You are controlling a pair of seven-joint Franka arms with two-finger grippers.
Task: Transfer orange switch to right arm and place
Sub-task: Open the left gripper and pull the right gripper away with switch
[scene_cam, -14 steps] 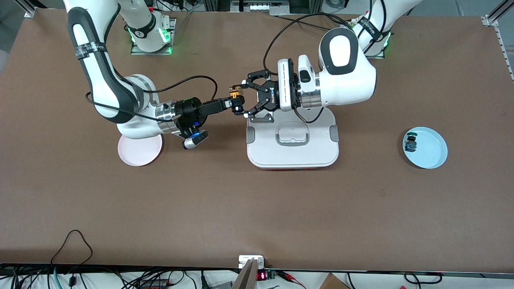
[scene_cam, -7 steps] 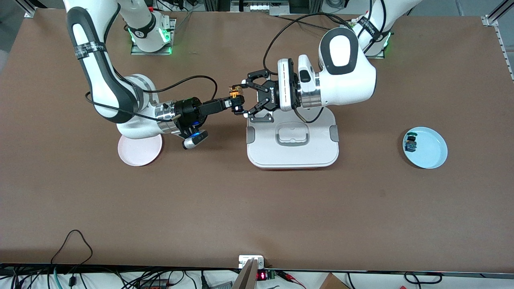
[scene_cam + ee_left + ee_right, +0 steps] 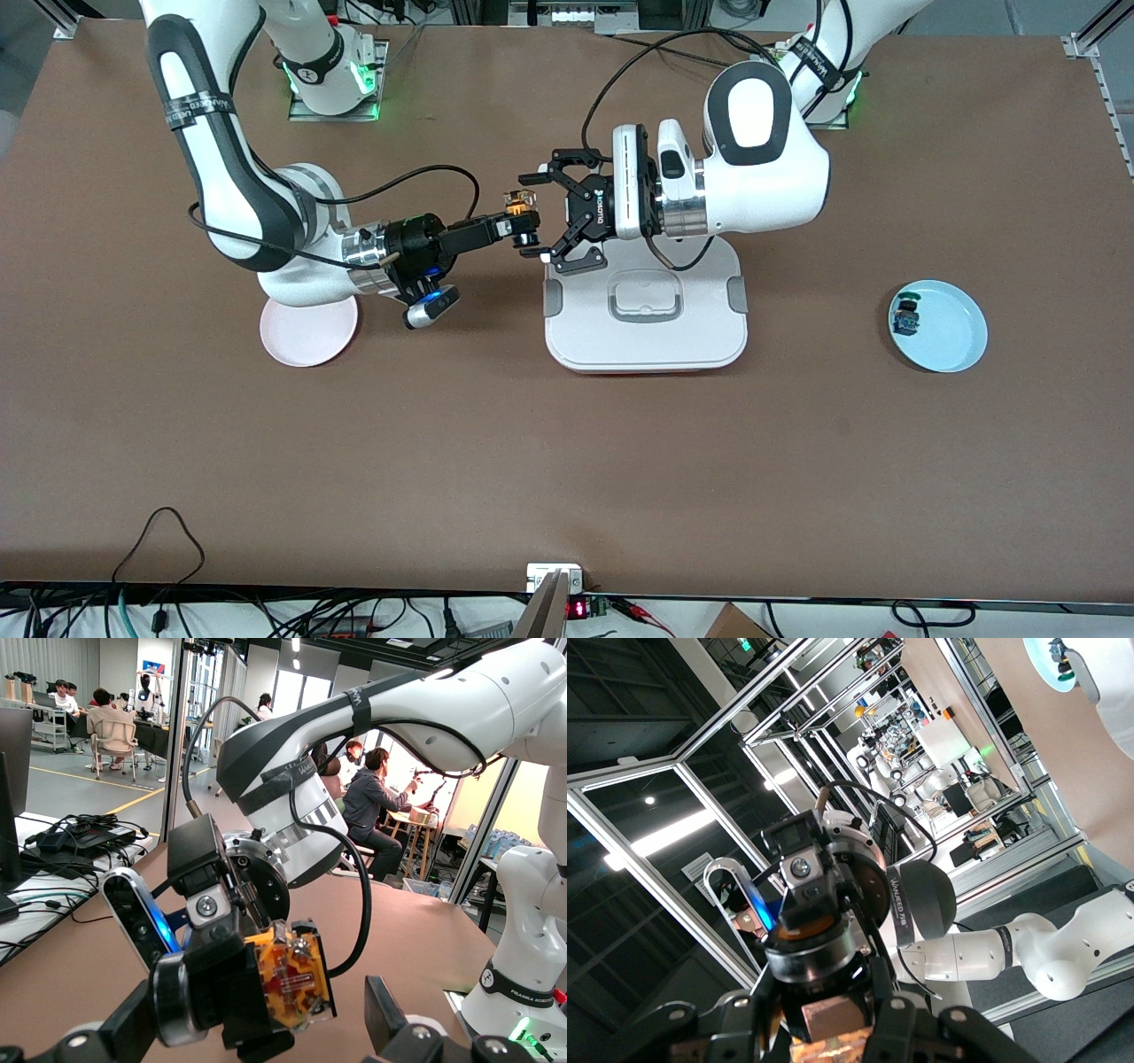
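Observation:
The orange switch (image 3: pixel 516 206) is held in the air in my right gripper (image 3: pixel 519 221), whose slim black fingers are shut on its black body, over the bare table beside the white box. My left gripper (image 3: pixel 532 215) faces it with its claw fingers open; the switch sits between them without touching. In the left wrist view the switch's orange face (image 3: pixel 288 979) points at the camera, held by the right gripper (image 3: pixel 213 988), with my own fingertips (image 3: pixel 396 1028) spread to either side. In the right wrist view the switch (image 3: pixel 833 1047) shows at the edge between black fingers.
A white lidded box (image 3: pixel 645 346) lies under the left wrist. A pink plate (image 3: pixel 301 341) lies under the right arm. A light blue plate (image 3: pixel 952 332) toward the left arm's end holds a small black part with a blue-green face (image 3: pixel 905 316).
The left gripper has shifted a little toward the bases and its fingers have spread slightly wider around the switch. The switch stays held in the right gripper.

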